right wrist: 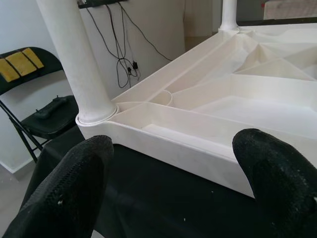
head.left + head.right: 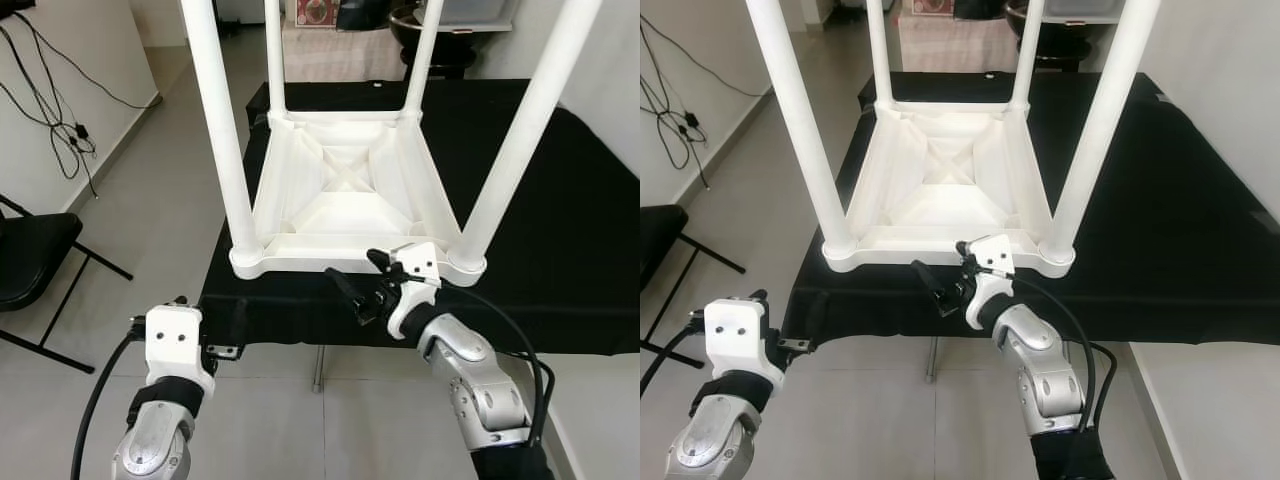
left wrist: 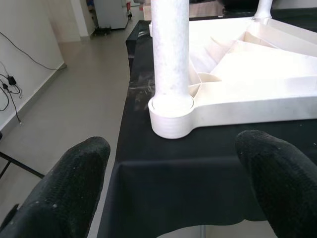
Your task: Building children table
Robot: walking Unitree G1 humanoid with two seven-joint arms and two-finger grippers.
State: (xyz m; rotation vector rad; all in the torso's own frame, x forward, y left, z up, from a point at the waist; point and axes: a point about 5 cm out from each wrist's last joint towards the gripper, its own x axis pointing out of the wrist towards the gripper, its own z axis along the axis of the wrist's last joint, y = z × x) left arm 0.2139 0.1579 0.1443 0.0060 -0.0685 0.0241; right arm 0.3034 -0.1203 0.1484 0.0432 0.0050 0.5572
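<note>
The white children table (image 2: pixel 345 190) lies upside down, legs up, at the black worktop's (image 2: pixel 560 250) near edge. The right end effector (image 2: pixel 362 283), fingers apart, faces its rim; the left end effector (image 3: pixel 163 198), also spread, hovers off the corner. A black folding chair (image 2: pixel 35 255) stands left on bare floor.

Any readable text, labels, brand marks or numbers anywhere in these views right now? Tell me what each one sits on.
None can be read.
White children's table, upside down on the black cloth: no markings visible on its underside or legs.
Red-patterned item at the far end of the room: too small and blurred to read.
Left gripper and right gripper: no legible labels on their white housings.
</note>
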